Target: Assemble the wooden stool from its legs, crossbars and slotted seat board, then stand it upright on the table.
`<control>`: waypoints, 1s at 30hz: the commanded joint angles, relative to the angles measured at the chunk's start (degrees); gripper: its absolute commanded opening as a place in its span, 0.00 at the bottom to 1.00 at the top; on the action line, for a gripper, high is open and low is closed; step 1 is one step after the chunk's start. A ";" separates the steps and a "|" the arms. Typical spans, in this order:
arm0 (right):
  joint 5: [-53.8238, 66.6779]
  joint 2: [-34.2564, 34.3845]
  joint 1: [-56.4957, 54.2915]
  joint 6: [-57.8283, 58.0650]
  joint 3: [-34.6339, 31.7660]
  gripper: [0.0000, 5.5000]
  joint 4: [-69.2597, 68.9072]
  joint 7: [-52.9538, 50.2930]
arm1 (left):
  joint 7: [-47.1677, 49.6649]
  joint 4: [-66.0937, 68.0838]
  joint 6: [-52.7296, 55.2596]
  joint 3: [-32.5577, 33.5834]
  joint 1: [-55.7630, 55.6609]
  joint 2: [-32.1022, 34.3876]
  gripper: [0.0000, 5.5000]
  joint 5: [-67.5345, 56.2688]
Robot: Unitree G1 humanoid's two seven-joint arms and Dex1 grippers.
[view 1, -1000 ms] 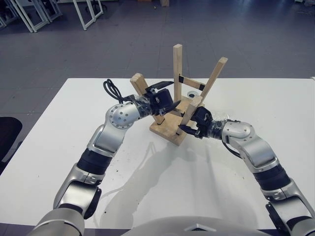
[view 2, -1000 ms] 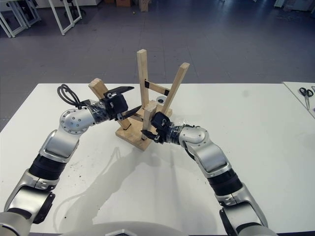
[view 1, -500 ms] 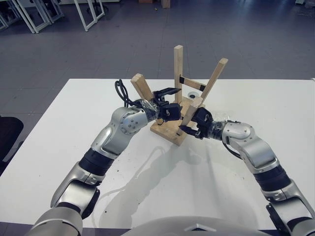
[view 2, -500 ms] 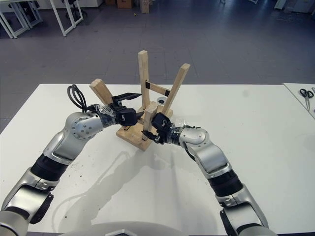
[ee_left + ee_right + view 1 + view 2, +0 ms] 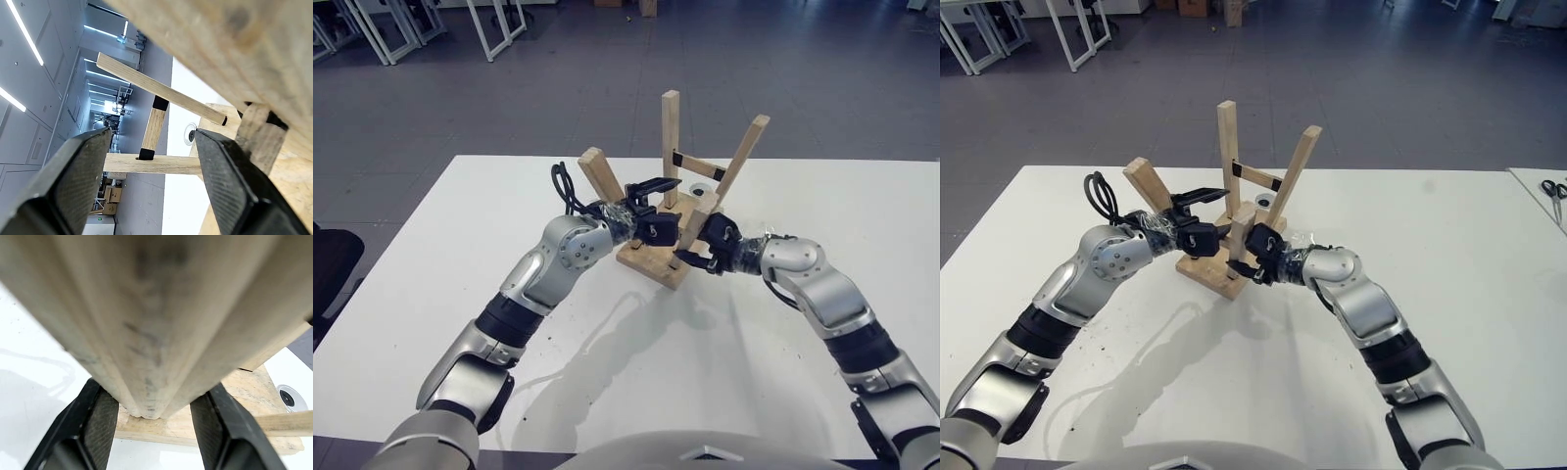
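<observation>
The stool stands upside down with its seat board (image 5: 649, 262) flat on the white table. Two long legs (image 5: 669, 127) (image 5: 746, 147) rise at the back, joined by a crossbar (image 5: 697, 166) with black ends. A shorter leg (image 5: 597, 169) leans at the left. My right gripper (image 5: 691, 245) is shut on the front leg (image 5: 698, 210), low near the board; its pads (image 5: 98, 423) press both sides of that leg (image 5: 156, 323). My left gripper (image 5: 673, 204) is open, its fingers (image 5: 73, 181) spread above the board, right beside the front leg, facing the crossbar (image 5: 153, 128).
A round grommet hole (image 5: 698, 188) sits in the table just behind the stool. Scissors (image 5: 1552, 188) lie at the table's far right edge. Bare white tabletop (image 5: 626, 372) stretches in front of the stool and to both sides.
My left gripper has moved right, from beside the short left leg to the middle of the stool next to the front leg. The right gripper has kept its hold.
</observation>
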 commanded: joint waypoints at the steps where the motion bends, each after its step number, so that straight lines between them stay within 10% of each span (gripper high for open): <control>1: -9.06 -2.45 3.54 8.89 9.96 0.37 13.00 1.46 | -7.63 9.58 1.54 -9.04 8.15 0.04 0.58 3.17; 30: -4.42 -2.72 6.06 11.47 -0.26 0.37 1.96 -5.87 | 5.34 -4.22 -1.03 6.65 -2.69 -2.28 0.58 -0.70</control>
